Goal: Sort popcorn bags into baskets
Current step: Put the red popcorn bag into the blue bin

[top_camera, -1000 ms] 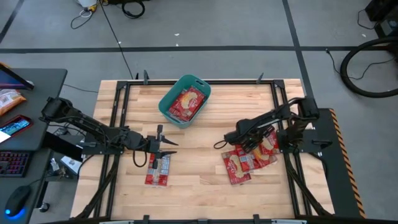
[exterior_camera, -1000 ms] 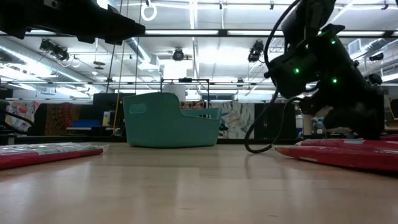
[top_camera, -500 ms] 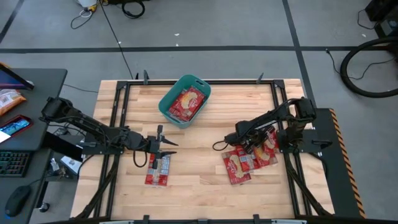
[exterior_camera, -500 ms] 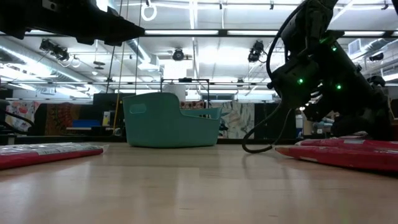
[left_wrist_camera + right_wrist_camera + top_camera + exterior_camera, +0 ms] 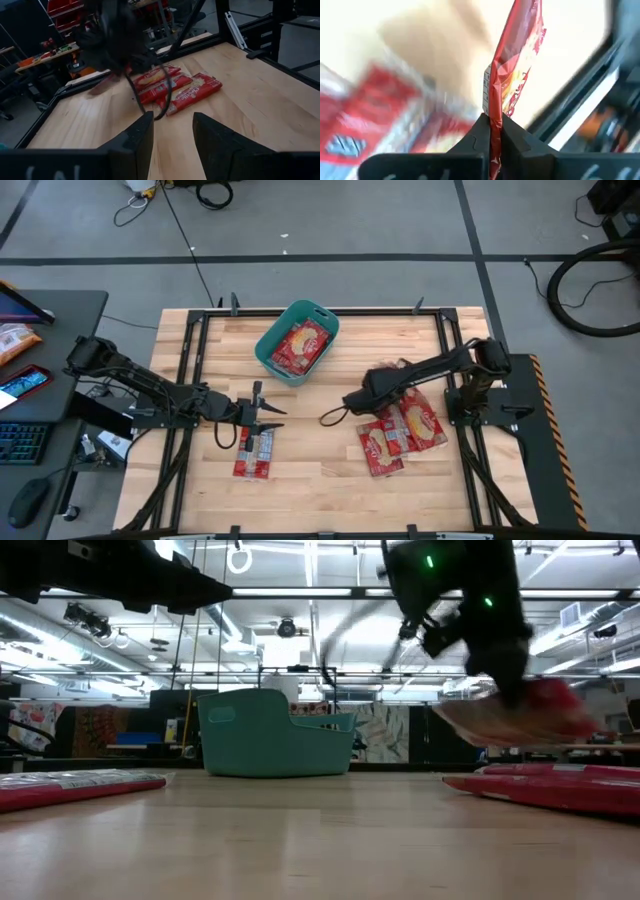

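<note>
We've got the wooden table (image 5: 320, 470) with the teal basket (image 5: 268, 350) near its far edge, a few popcorn bags (image 5: 300, 345) already inside. More bags sit in a pile (image 5: 395, 435) on the right, plus one on the left. Our right gripper (image 5: 492, 131) is pinched tight on one red popcorn bag (image 5: 515, 75), lifted above the pile. Left gripper (image 5: 172, 132) hovers over the single bag, fingers partly apart, holding nothing.

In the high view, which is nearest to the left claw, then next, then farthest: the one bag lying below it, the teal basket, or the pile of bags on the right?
From the left claw:
1. The one popcorn bag, just below it, on the left half of the table.
2. The teal basket, at the table's far edge, near the middle.
3. The pile of popcorn bags, across on the right half.
</note>
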Motion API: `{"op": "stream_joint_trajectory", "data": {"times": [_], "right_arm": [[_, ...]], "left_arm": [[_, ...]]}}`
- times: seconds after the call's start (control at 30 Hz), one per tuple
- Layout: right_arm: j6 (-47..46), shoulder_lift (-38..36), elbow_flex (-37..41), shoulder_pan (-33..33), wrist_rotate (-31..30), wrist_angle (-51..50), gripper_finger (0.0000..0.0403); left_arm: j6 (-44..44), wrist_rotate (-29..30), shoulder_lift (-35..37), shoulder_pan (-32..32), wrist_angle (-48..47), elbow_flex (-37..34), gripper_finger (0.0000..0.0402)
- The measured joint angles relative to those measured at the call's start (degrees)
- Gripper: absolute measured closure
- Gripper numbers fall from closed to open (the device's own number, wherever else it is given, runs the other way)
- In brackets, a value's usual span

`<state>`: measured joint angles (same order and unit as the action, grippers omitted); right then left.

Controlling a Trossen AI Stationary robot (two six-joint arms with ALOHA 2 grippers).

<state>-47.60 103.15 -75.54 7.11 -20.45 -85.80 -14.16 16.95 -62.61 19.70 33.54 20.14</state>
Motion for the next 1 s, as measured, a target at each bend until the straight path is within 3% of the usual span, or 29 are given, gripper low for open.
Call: {"op": "stream_joint_trajectory", "data": {"times": [0.17, 0.3, 0.5, 0.83, 1.0], "right_arm": [[10.87, -0.04, -6.85, 2.52, -14.98, 1.22, 0.0380], [27.23, -0.05, -9.46, 3.76, -23.22, 9.85, 0.0372], [53.42, 0.61, -9.69, 1.41, -23.65, 32.41, 0.0371], [97.13, 7.73, -9.65, -6.61, -21.29, 61.60, 0.0370], [111.65, 12.88, -9.65, -10.17, -20.44, 71.84, 0.0370]], "left_arm": [[0.02, 0.01, 0.00, -0.01, -0.86, 0.02, 0.0260], [-0.04, 1.99, 0.00, -0.04, -0.98, 0.02, 0.0260], [2.38, 2.85, 0.00, -0.03, -1.26, 0.02, 0.0260], [4.86, -15.42, 1.93, 2.47, -7.12, 0.10, 0.0260], [4.69, -17.38, 2.49, 3.45, -7.90, 0.09, 0.0260]]}}
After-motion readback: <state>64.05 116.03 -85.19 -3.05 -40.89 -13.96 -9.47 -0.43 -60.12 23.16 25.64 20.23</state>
